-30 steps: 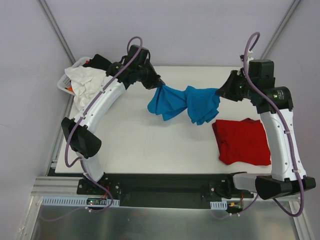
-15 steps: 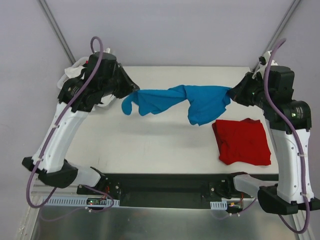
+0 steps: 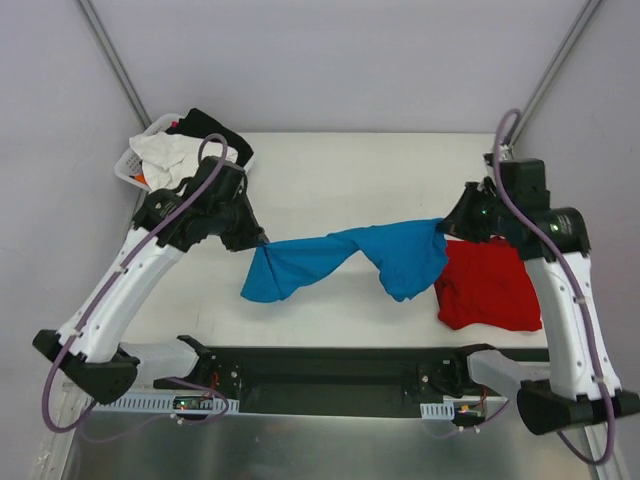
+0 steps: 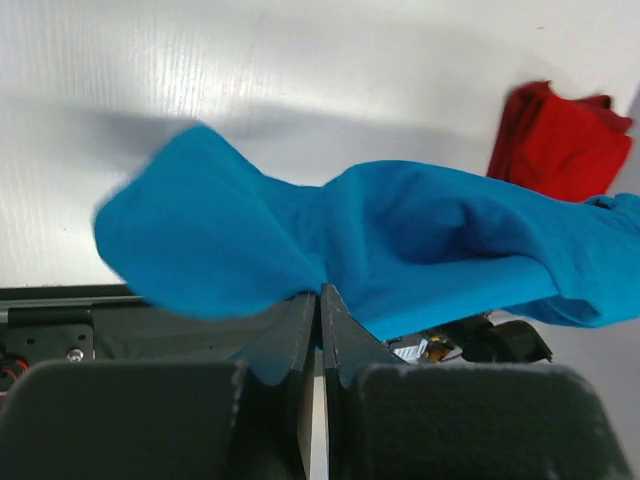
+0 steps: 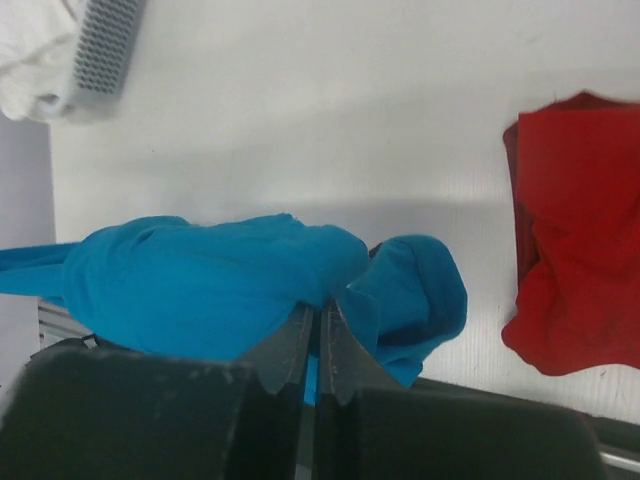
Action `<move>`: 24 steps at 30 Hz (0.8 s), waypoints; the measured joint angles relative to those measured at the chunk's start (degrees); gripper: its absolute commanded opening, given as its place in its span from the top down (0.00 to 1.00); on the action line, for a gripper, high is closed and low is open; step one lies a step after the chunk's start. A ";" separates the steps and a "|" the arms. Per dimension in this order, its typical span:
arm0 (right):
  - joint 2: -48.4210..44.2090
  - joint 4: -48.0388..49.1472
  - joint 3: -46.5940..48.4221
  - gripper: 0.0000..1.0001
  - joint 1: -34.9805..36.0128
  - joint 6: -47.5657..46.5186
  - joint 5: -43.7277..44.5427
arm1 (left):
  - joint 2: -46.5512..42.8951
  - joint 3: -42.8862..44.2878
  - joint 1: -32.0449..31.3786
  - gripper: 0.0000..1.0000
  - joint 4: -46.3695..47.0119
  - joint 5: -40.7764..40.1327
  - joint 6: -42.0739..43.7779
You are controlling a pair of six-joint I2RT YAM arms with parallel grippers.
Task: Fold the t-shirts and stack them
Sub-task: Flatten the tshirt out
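The turquoise-blue t-shirt (image 3: 345,258) hangs stretched in the air between my two grippers, sagging over the table's front half. My left gripper (image 3: 262,243) is shut on its left end, and in the left wrist view the blue cloth (image 4: 330,245) bunches right at the shut tips (image 4: 320,293). My right gripper (image 3: 446,226) is shut on the shirt's right end; in the right wrist view blue fabric (image 5: 220,285) folds over the tips (image 5: 321,305). The red t-shirt (image 3: 490,285) lies folded on the table at the right, under my right arm.
A white basket (image 3: 133,163) at the table's back left corner holds a white garment (image 3: 165,160) and a black garment (image 3: 212,128). The white table (image 3: 330,180) ends at a black rail (image 3: 330,365) along the near side.
Both grippers have swung toward the near edge and come lower, carrying the blue shirt with them. The shirt was already held up between them, further back, and now hangs over the front half.
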 measured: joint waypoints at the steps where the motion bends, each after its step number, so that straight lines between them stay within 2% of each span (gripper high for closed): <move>1: 1.79 0.07 -1.03 0.99 -0.02 -0.09 -0.59 | 1.51 -0.09 0.59 1.00 -0.15 0.31 0.20; 2: 4.31 0.02 -1.81 0.99 -0.02 -0.17 -1.03 | 3.43 -0.15 1.09 1.00 -0.15 1.14 0.46; 3: 6.75 0.20 -2.16 0.94 -0.02 -0.35 -1.42 | 5.35 -0.35 1.99 1.00 0.00 1.79 0.98; 5: 11.17 0.44 -2.14 0.46 -0.11 -0.98 -1.86 | 9.33 -0.74 2.60 1.00 0.24 2.75 1.77; 7: 16.11 0.50 -1.22 0.04 -0.13 -2.01 -2.10 | 14.53 -1.05 2.95 0.91 1.25 2.93 3.30; 11: 26.16 1.46 2.49 0.04 -0.48 -4.63 -3.02 | 24.55 -0.31 3.72 0.34 3.69 2.82 6.84; 12: 27.69 2.12 2.93 0.04 -0.48 -4.98 -3.45 | 27.47 0.63 4.07 0.16 4.04 2.73 7.89; 13: 28.89 2.67 3.17 0.04 -0.48 -5.20 -3.98 | 30.14 2.03 4.37 0.09 4.15 2.58 8.72; 15: 29.38 3.26 3.19 0.04 -0.48 -5.77 -4.90 | 34.32 5.66 4.85 0.02 4.57 2.21 10.12; 18: 27.96 3.58 3.19 0.01 -0.48 -6.49 -6.60 | 36.30 12.46 5.22 0.02 4.22 0.52 11.04; 20: 25.77 4.85 1.27 0.06 -0.42 -6.84 -7.93 | 35.85 16.24 5.31 0.03 4.13 -0.13 11.37; 24: 19.47 5.42 -7.06 0.07 0.46 -7.13 -9.70 | 31.32 14.47 4.96 0.04 4.92 0.00 11.54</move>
